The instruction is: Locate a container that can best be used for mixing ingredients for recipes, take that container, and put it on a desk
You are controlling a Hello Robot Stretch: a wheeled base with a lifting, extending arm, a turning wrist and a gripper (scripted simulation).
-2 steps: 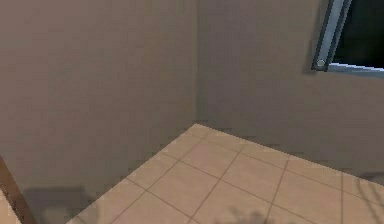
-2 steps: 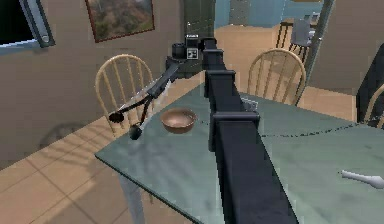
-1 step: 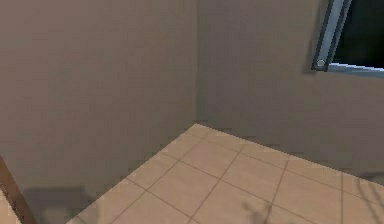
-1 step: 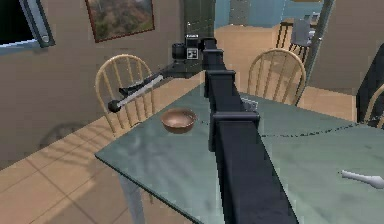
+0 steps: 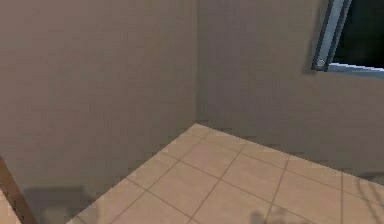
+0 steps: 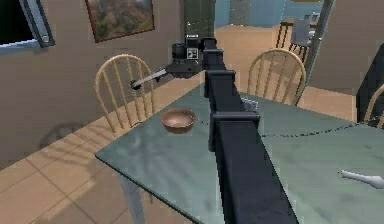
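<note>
1. One glass-topped surface point(image 6: 150, 165), greenish, fills the lower arm side view. In the forward view there's a tiled floor point(image 5: 230, 180) running into a bare corner.
2. My one arm point(image 6: 235, 130), a dark bar, reaches out over the surface.
3. Chairs, I count three. A left chair point(image 6: 122, 85) and a right chair point(image 6: 276, 75), both wooden spindle-backs, stand at the far edge, and part of a third chair point(image 6: 376, 100) shows at the right edge.
4. One framed painting point(image 6: 120, 18) on the wall, and one window point(image 5: 350, 35) at the forward view's top right.
5. One bowl point(image 6: 180, 121), brown and round, sits on the surface just left of my arm. Its inside looks plain tan, and I can't make out any contents.
6. My gripper point(image 6: 140, 84) is out past the bowl, fingers pointing left across the left chair's back. I can't tell if it's holding anything.
7. One small white thing point(image 6: 360, 178) lies on the surface at bottom right, too small to name.
</note>
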